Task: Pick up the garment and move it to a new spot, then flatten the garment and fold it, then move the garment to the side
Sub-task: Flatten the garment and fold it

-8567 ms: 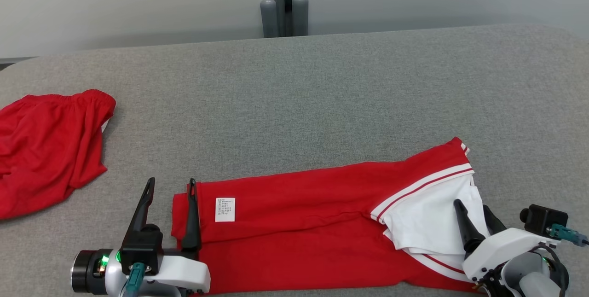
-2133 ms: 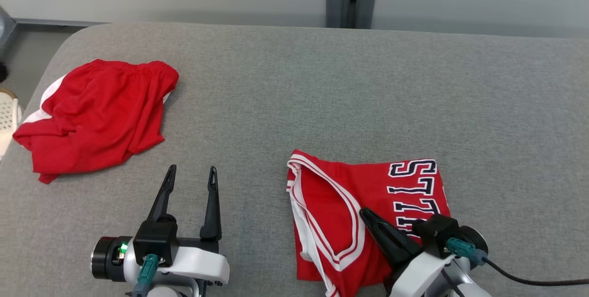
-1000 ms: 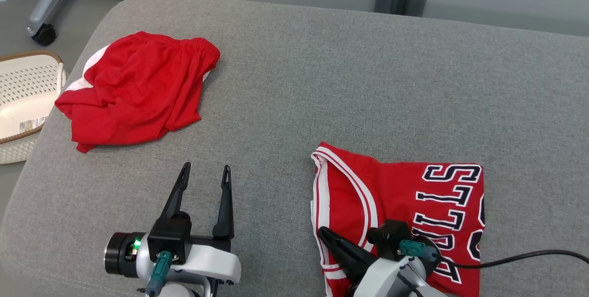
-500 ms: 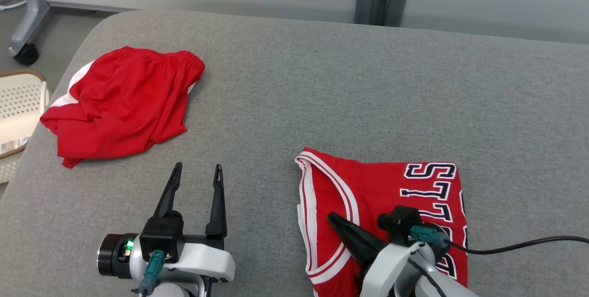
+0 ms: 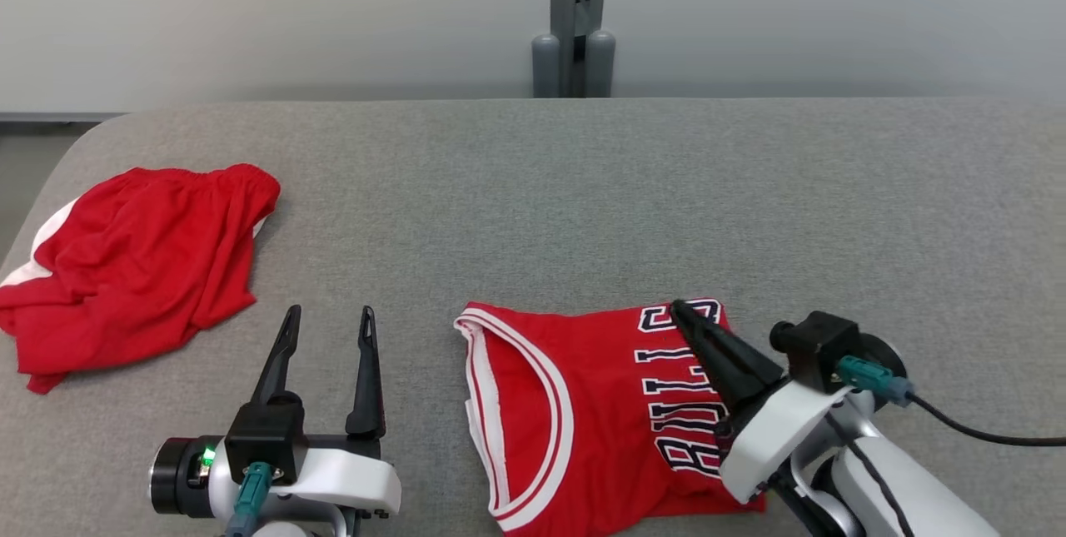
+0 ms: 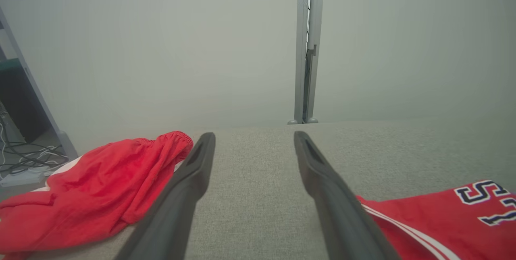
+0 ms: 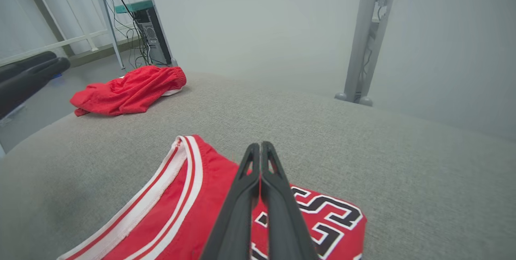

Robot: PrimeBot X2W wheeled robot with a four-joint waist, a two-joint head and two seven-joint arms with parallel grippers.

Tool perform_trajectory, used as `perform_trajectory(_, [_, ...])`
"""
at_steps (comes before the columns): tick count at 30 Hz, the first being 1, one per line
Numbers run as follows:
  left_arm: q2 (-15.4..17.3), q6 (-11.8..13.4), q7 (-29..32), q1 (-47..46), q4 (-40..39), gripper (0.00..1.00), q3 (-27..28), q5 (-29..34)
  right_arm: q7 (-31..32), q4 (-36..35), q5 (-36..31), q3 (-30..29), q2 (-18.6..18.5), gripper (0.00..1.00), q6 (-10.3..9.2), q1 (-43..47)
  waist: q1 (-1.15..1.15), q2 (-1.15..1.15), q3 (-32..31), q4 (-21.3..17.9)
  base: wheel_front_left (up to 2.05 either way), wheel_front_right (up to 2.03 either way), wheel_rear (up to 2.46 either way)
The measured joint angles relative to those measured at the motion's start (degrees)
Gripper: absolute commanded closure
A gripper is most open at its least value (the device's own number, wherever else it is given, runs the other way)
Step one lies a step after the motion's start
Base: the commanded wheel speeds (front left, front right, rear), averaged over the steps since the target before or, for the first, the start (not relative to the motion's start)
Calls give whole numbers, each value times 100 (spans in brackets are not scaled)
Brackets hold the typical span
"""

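- The grey surface (image 5: pixel 583 187) is the biggest thing. All the clothes lie on it.
- The red jersey (image 5: pixel 583 420) lies folded and flat at the near edge of the surface. Its white-striped neck hole is on its left side. Dark letters with white edges are on its right side.
- The red shorts (image 5: pixel 133 262) lie in a crumpled heap, well away to the left of the jersey and a bit farther back.
- The right hand (image 5: pixel 679 308) is over the jersey's letters, and its tips reach the jersey's far edge. Its two fingers are pressed tight together. I cannot tell if any cloth is pinched between them.
- The left hand (image 5: pixel 329 312) is near the jersey's left side, not touching it. Its fingers are spread apart with nothing between them.
- The grey post (image 5: pixel 573 21) stands far behind the jersey, past the surface.
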Motion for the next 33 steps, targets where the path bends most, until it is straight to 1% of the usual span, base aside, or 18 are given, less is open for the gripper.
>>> perform_trajectory(6, [-1,-42,0,62,-64,0,127,10,-135,-338,-509,-821,-155,100,0,162,0,0,-125,-330,0,0,0])
perform_trajectory(9, [0,-41,0,107,-101,0,157,9,-303,-465,-790,-1293,-126,100,0,311,0,0,-170,-469,0,0,0])
perform_trajectory(15, [-2,-41,0,139,-151,0,183,7,-590,-724,-1191,-2167,170,100,0,748,0,0,-218,-623,0,0,0])
perform_trajectory(20, [0,-40,0,229,-178,0,203,-10,-727,-760,-1383,-2694,448,100,5,1132,0,0,-261,-654,0,0,0])
perform_trajectory(22, [-3,-31,0,241,-204,0,200,-12,-750,-744,-1402,-2831,541,100,5,1252,0,0,-282,-660,0,0,0])
perform_trajectory(25, [-1,10,0,358,-243,0,219,-33,-764,-690,-1416,-2887,630,100,5,1383,0,0,-295,-667,0,0,0])
perform_trajectory(27, [-1,14,0,389,-254,0,227,-35,-768,-636,-1419,-2867,680,0,5,1411,0,0,-296,-666,0,0,0])
perform_trajectory(33, [-2,16,0,446,-264,0,245,-27,-769,-595,-1396,-2913,715,0,5,1411,0,0,-295,-635,0,0,0])
